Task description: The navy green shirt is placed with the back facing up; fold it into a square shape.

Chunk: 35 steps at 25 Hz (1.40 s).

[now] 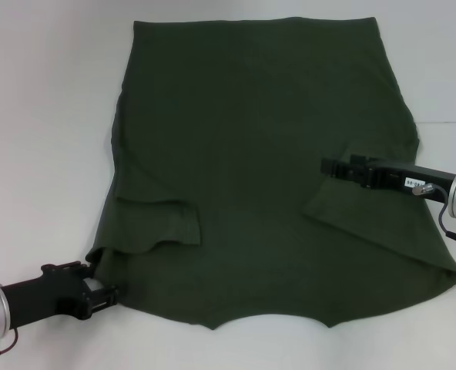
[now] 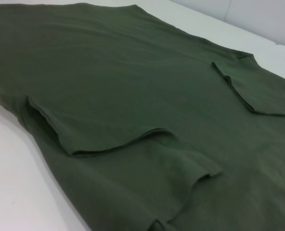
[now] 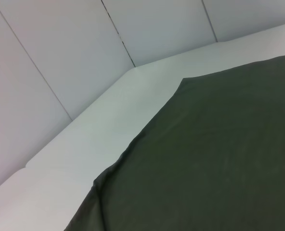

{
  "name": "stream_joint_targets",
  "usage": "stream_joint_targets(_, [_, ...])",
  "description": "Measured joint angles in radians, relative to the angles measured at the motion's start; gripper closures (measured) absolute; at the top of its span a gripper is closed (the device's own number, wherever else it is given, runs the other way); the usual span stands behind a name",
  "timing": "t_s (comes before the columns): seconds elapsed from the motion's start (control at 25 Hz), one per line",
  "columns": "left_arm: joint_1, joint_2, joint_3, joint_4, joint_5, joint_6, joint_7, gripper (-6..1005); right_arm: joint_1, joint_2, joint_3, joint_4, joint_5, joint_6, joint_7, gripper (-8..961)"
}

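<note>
The navy green shirt [image 1: 251,154] lies flat on the white table [image 1: 43,116], both sleeves folded inward. The left gripper [image 1: 108,297] touches its near corner; the right gripper [image 1: 328,167] hovers over the folded sleeve. The left one is not closed; whether the right one is, I cannot tell.

— What kind of place is this?

— A test bench in a lab, by the look of it. A plain white table [image 1: 43,116] fills the head view from 12 to 6 o'clock, with no household clutter on it.

— Anything behind it?

— In the right wrist view, pale wall panels [image 3: 75,53] with thin dark seams stand along the table's far edge.

— And on the table?

— Only one dark green shirt [image 1: 251,162] spread flat, with a robot arm at 8 o'clock and another at 3.
</note>
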Motion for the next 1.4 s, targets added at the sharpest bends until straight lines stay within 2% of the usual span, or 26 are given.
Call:
stream_joint_targets(0.28, [-0.002, -0.001, 0.001, 0.013, -0.003, 0.006, -0.019, 502, 0.0, 0.0, 0.0, 0.0, 0.0, -0.002, 0.0, 144])
stream_joint_targets(0.56, [-0.006, -0.002, 0.002, 0.018, -0.002, 0.007, -0.045, 709, -0.001, -0.001, 0.0, 0.0, 0.0, -0.003, 0.0, 144])
stream_joint_targets(0.68, [-0.009, -0.002, 0.001, 0.019, -0.006, 0.021, -0.065, 821, -0.001, -0.01, -0.004, 0.0, -0.005, -0.005, 0.015, 144])
stream_joint_targets(0.8, [-0.013, -0.001, 0.0, 0.023, -0.008, 0.047, -0.082, 945, 0.002, -0.039, -0.008, -0.004, -0.045, -0.026, 0.082, 145])
stream_joint_targets(0.84, [-0.016, -0.001, 0.001, 0.024, -0.009, 0.051, -0.087, 945, 0.003, -0.063, -0.008, -0.008, -0.082, -0.056, 0.145, 145])
stream_joint_targets(0.96, [-0.021, -0.002, 0.001, 0.024, -0.009, 0.056, -0.102, 944, -0.001, -0.105, -0.003, -0.011, -0.128, -0.116, 0.245, 145])
stream_joint_targets(1.0, [-0.021, -0.002, 0.001, 0.024, -0.009, 0.057, -0.105, 944, -0.001, -0.105, -0.003, -0.011, -0.128, -0.116, 0.245, 145])
stream_joint_targets(1.2, [-0.024, -0.004, 0.002, 0.023, -0.019, 0.065, -0.116, 944, -0.039, -0.166, 0.0, -0.019, -0.163, -0.187, 0.373, 144])
stream_joint_targets(1.4, [-0.024, -0.004, 0.002, 0.021, -0.026, 0.072, -0.117, 944, -0.084, -0.182, 0.031, -0.056, -0.26, -0.2, 0.464, 144])
